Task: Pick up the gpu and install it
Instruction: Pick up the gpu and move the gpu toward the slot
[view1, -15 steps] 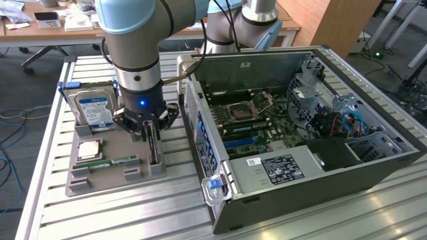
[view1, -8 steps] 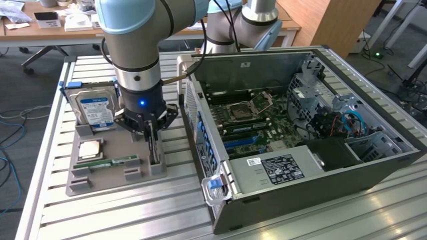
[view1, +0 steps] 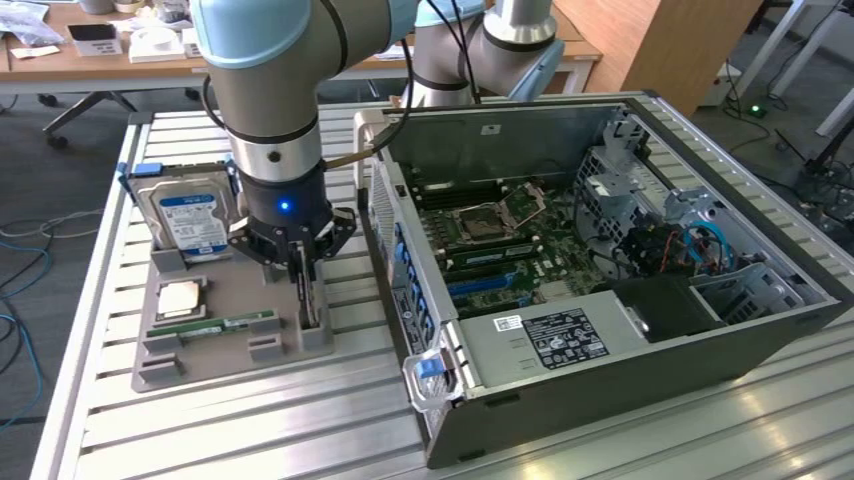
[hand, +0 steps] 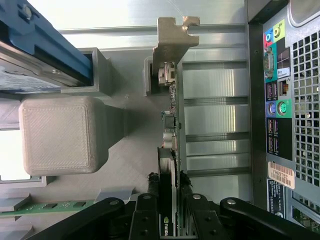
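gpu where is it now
Exterior view's left: the gpu stands on edge in the grey holder, between the hard drive and the computer case, with the tool straddling it.

slatted metal table (view1: 267, 440) | grey parts tray (view1: 247, 290) — exterior view's left | open computer case (view1: 641, 375) — exterior view's right

High exterior view and close wrist view share the gpu (hand: 171, 130).

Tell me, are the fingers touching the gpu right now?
Touching. The wrist view shows the fingers pressed against both faces of the upright gpu, with no gap on either side.
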